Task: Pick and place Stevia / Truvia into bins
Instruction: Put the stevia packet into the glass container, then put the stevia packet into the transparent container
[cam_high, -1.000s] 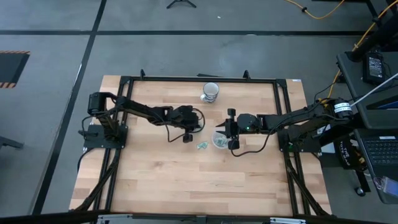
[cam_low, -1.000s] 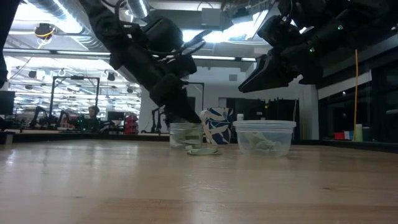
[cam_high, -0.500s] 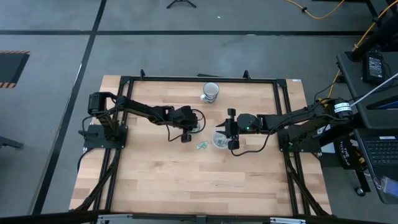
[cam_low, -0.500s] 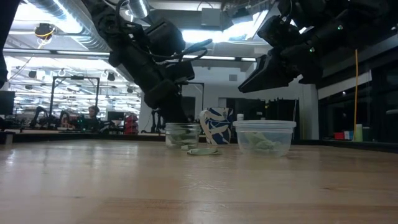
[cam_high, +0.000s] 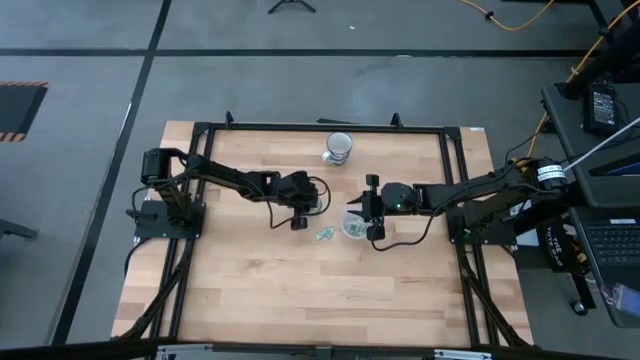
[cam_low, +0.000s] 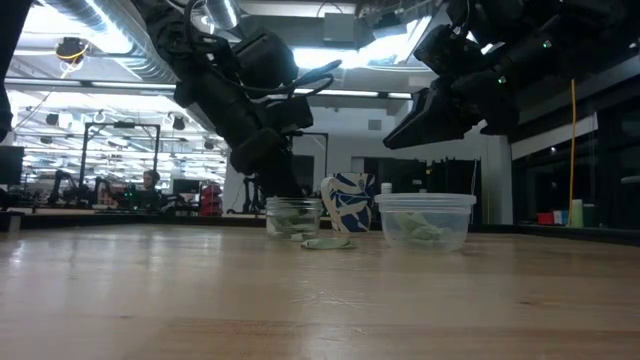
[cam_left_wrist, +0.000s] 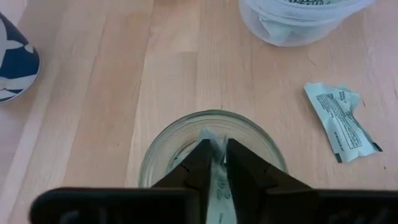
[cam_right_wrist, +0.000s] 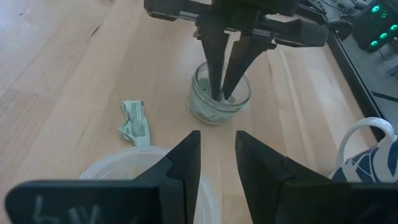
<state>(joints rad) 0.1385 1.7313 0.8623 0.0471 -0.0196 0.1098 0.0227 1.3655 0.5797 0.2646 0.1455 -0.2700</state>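
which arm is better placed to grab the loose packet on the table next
Probably right. The right gripper hangs open and empty above the plastic cup, with the loose packet just beside it. The left gripper has its fingertips down inside the glass cup.

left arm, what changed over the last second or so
The left gripper shifted a little back toward its own side and, in the low view, the glass cup moved the same way with it; its fingertips now sit inside the cup among the packets. Over the last half second nothing visibly moved. The right gripper stayed open above the plastic cup, and the loose packet stayed on the table.
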